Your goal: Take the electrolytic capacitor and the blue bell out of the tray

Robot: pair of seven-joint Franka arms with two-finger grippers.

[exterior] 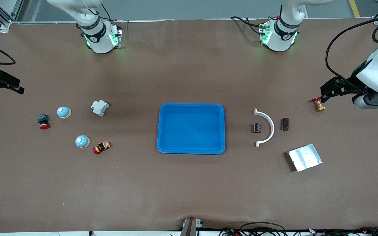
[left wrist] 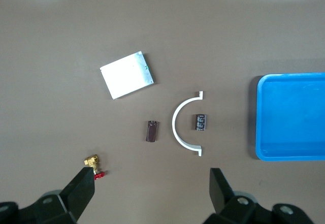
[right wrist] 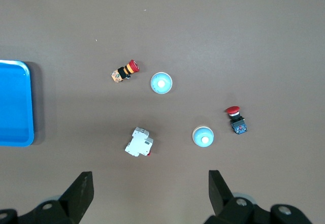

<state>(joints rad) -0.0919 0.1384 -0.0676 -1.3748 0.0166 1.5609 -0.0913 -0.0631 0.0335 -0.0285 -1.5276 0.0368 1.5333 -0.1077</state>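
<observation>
The blue tray sits empty at table centre, capacitors at its 3 o'clock and blue bells at its 9 o'clock, so removal looks done; left gripper and right gripper hover wide open, holding nothing.

Both arms drawn back to opposite table ends, left gripper and right gripper aloft, jaws wide apart.

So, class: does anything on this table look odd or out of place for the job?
Yes: the bright-blue plastic tray is empty. Both dark electrolytic capacitors and both pale-blue bells already lie on the table, outside it.
</observation>
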